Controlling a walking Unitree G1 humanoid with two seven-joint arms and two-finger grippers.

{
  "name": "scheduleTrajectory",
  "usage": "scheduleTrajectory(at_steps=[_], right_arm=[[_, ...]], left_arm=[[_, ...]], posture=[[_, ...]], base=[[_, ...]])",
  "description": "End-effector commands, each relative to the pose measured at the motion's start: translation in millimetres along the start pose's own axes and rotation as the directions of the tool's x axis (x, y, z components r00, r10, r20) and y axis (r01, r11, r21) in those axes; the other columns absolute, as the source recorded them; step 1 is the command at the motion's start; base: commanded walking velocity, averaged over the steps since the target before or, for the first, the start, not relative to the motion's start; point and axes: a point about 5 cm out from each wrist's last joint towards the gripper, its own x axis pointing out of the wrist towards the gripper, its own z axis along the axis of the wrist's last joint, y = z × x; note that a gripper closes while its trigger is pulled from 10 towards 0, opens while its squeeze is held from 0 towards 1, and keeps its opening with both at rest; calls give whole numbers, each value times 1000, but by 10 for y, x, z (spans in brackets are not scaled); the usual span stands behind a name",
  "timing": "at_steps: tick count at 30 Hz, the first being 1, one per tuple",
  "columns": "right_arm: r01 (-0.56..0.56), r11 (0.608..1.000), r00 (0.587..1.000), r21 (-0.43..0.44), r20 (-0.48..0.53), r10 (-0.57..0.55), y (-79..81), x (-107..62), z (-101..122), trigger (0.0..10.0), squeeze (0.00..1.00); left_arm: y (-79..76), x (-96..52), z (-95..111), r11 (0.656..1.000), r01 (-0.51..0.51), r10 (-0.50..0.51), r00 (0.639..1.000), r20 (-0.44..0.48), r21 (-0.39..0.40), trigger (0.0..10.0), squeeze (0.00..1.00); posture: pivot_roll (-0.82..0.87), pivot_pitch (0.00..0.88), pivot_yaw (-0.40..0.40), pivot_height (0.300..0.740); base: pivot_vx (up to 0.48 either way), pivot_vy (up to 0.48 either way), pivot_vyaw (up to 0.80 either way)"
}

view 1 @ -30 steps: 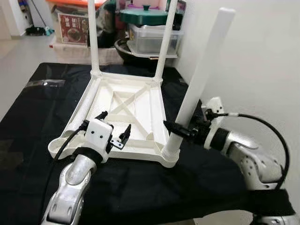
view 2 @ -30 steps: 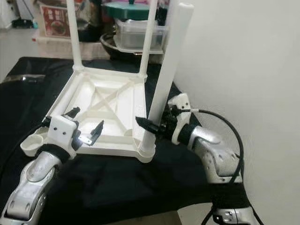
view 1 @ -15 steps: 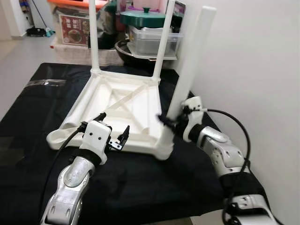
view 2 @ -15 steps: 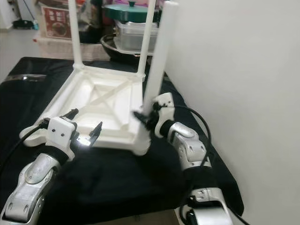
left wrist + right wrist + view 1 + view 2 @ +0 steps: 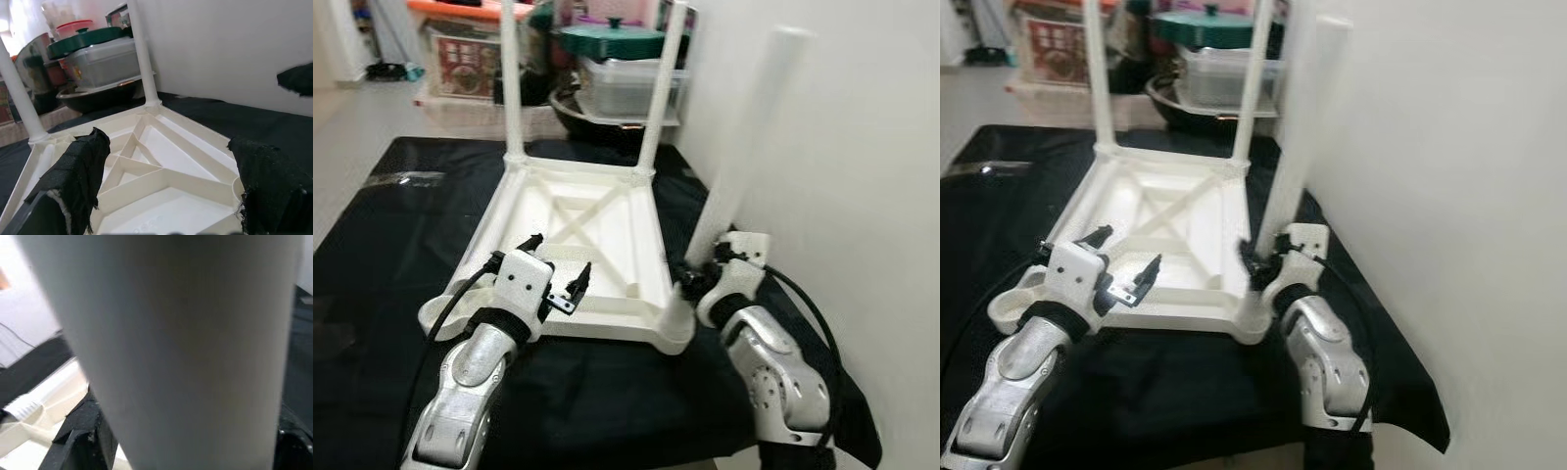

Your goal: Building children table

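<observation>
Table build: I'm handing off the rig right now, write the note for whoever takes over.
Right claw: shut on the third leg, low on its shaft; the leg stands tilted in the near right corner socket.
Left claw: open, holding nothing, hovering above the near edge of the upturned white tabletop.
The tabletop lies underside up on the black cloth, beside the wall.
Done: two far legs stand upright in their sockets.
Left: straighten and seat the third leg; the near left socket has no leg yet. The fourth leg lies in the tabletop, along its left edge.
</observation>
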Motion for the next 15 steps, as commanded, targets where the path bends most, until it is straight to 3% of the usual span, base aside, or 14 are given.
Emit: scheduleTrajectory(at_steps=[1, 2, 3, 5, 6, 7, 9, 11, 12, 13, 14, 15], right_arm=[[-107, 994, 994, -21, 4, 107, -35, 67, 99, 10000, 0], [-240, 970, 971, -47, -20, 239, -138, 77, 195, 10000, 0], [-240, 970, 971, -47, -20, 239, -138, 77, 195, 10000, 0], [-394, 917, 918, -65, -74, 390, -291, 25, 359, 10000, 0], [-394, 917, 918, -65, -74, 390, -291, 25, 359, 10000, 0], [-457, 885, 887, -90, -120, 446, -325, 4, 359, 10000, 0], [-457, 885, 887, -90, -120, 446, -325, 4, 359, 10000, 0], [-541, 832, 832, -120, -220, 509, -321, 14, 218, 10000, 0], [-561, 819, 816, -120, -245, 524, -304, 20, 163, 7686, 0], [-561, 819, 816, -120, -245, 524, -304, 20, 163, 7686, 0], [-566, 816, 812, -117, -252, 526, -292, 36, 126, 3529, 0], [-542, 833, 827, -105, -241, 508, -303, 69, 97, 0, 0]], left_arm=[[-6, 5, -24, 1000, 10, -10, 1000, -5, -1, 10000, 0], [-5, 13, -19, 1000, 10, -10, 1000, -2, -1, 10000, 0], [-5, 13, -19, 1000, 10, -10, 1000, -2, -1, 10000, 0], [-9, 12, -13, 1000, 6, -6, 1000, 3, -3, 10000, 0], [-9, 12, -13, 1000, 6, -6, 1000, 3, -3, 10000, 0], [-18, 7, -15, 1000, 4, -4, 1000, 3, -5, 10000, 0], [-18, 7, -15, 1000, 4, -4, 1000, 3, -5, 10000, 0], [-39, -1, -14, 1000, 2, -2, 1000, 4, -7, 10000, 0], [-43, -4, -11, 1000, 1, -1, 1000, 5, -8, 10000, 0], [-43, -4, -11, 1000, 1, -1, 1000, 5, -8, 10000, 0], [-40, -9, -10, 1000, -2, 2, 1000, 5, -7, 10000, 0], [-28, -18, -14, 1000, -7, 7, 1000, 3, -5, 10000, 0]], posture=[[89, 0, -114, 740], [91, 0, -121, 740], [91, 0, -121, 740], [98, 0, -132, 740], [98, 0, -132, 740], [102, 0, -139, 740], [102, 0, -139, 740], [118, 0, -157, 740], [121, 0, -160, 740], [121, 0, -160, 740], [124, 0, -163, 740], [130, 0, -166, 740]], base=[[0, 0, 0], [0, 0, 0], [0, 0, 0], [0, 0, 0], [0, 0, 0], [0, 0, 0], [0, 0, 0], [0, 0, 0], [0, 0, 0], [0, 0, 0], [0, 0, 0], [0, 0, 0]])
